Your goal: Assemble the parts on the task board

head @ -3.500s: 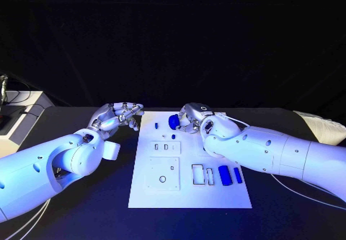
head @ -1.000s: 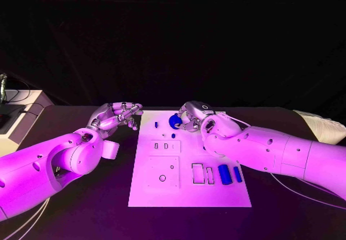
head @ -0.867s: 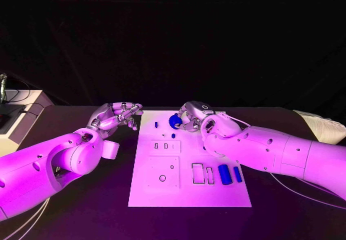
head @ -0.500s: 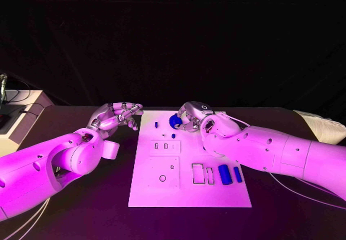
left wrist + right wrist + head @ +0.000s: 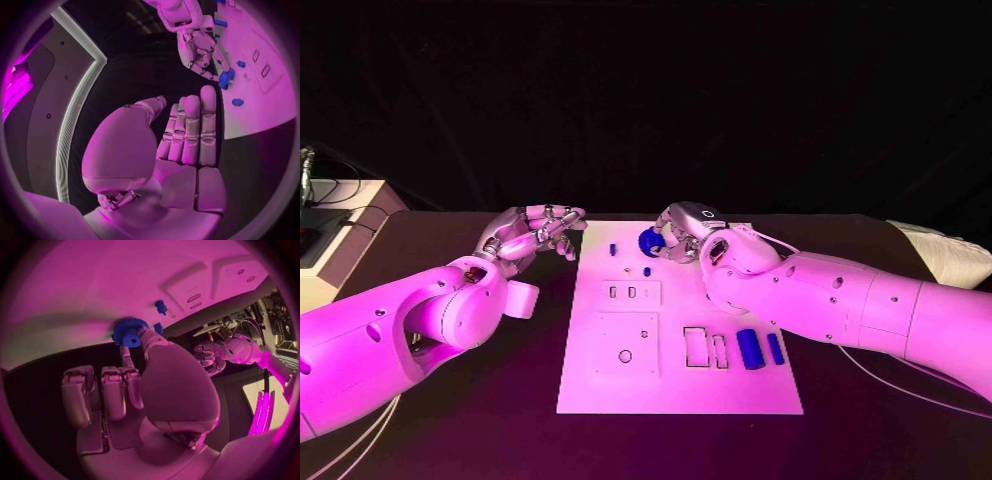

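The right hand (image 5: 681, 233) pinched a blue gear (image 5: 649, 243) over the board (image 5: 678, 395); a loose pinch could drop it, while the left hand (image 5: 531, 233) hung curled, empty.

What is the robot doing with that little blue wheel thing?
The robot is putting small blue parts together on a white task board. Its right hand pinches a blue gear at the far end of the board. Its left hand holds nothing and waits beside the board's far left corner. Two blue bars lie near the board's right edge.
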